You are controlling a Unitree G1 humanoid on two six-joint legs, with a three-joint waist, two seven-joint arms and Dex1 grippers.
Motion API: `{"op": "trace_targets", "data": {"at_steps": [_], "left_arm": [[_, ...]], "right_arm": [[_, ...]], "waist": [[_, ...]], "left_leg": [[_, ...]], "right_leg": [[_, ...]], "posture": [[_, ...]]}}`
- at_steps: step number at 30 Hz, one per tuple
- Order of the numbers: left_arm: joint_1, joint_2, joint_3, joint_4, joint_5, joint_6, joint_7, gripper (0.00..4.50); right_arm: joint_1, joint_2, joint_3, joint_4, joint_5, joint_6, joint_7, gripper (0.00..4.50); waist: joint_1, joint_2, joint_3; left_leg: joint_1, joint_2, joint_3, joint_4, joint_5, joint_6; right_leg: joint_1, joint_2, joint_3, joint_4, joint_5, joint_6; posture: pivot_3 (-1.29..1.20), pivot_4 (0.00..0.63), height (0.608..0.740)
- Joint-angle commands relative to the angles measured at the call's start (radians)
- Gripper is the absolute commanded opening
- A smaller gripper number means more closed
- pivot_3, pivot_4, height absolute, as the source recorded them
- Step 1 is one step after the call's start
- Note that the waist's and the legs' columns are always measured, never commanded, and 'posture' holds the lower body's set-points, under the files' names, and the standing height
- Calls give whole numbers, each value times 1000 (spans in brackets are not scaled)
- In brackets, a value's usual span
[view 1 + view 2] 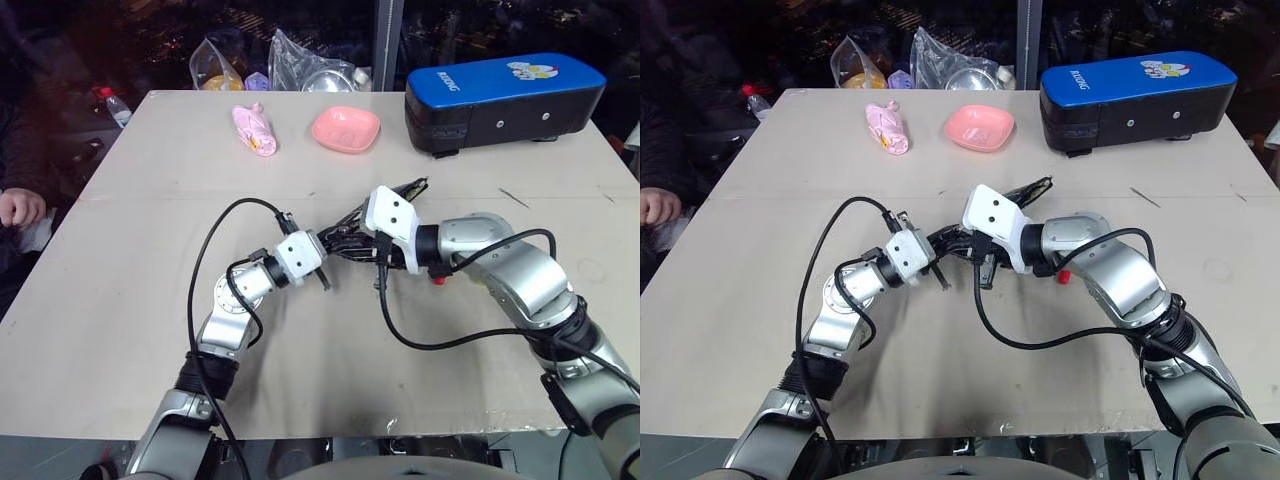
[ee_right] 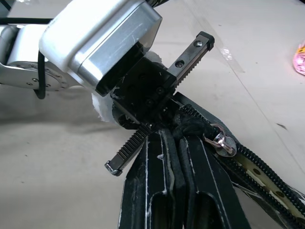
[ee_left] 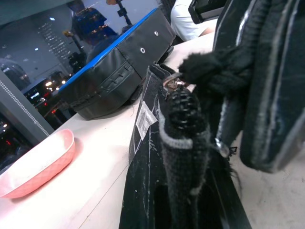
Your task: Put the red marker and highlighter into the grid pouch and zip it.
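Right wrist view shows our left hand [image 2: 164, 125] and right hand [image 1: 352, 240] both clamped on the grid pouch [image 3: 147, 157], held mid-table. We judge it soft and floppy, best gripped by its seam beside the zipper pull [image 2: 220, 141].

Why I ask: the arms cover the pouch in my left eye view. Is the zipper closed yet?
Observer: No. The right wrist view shows the zipper track of the grid pouch lying open beyond the zipper pull.
Operator: What holds the pull?
Observer: The right tool appears shut on the pull's black cord.
Operator: And the left one?
Observer: The left tool is shut on the pouch's end, near its white label.
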Motion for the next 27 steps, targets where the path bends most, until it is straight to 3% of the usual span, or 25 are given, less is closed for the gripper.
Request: {"op": "trace_targets", "data": {"at_steps": [1,6,10,14,17,21,27], "left_arm": [[-13,-10,7,-5,-10,-7,10,0],[-9,-17,10,-18,-54,23,-15,0],[-6,-13,15,-44,-106,62,-49,0],[-10,-4,19,-64,-154,91,-89,0],[-13,3,21,-76,-179,108,-119,0],[-18,8,23,-87,-203,127,-153,0],[-15,8,34,-110,-216,148,-168,0]], "right_arm": [[6,-38,-31,-47,5,-4,16,604],[90,-110,-140,-92,48,26,5,2639],[150,-177,-299,-132,180,120,39,2639],[128,-134,-433,-88,235,166,-43,2639],[98,-63,-485,-33,235,185,-154,2038],[95,-31,-452,38,179,150,-219,42],[108,-30,-400,100,138,127,-248,42]], "waist": [[0,0,0],[2,0,0],[2,0,0],[-4,0,0],[-4,0,0],[1,0,0],[1,0,0]], "left_leg": [[0,0,0,0,0,0],[-1,0,-1,0,0,0],[-2,0,-2,0,0,0],[-2,0,-2,0,0,0],[-1,0,-2,-1,0,0],[-2,0,-2,-1,1,-2],[-6,0,-3,-1,2,-3]], "right_leg": [[0,0,0,0,0,0],[0,0,-1,-1,0,0],[0,0,-2,-2,0,0],[0,0,-2,-3,0,0],[0,1,-2,-2,0,0],[0,1,-1,-3,0,0],[0,1,-3,-8,0,0]], "posture": [[0,150,716],[0,150,716],[0,150,716],[0,150,716],[0,150,716],[0,150,716],[0,150,716]]}}
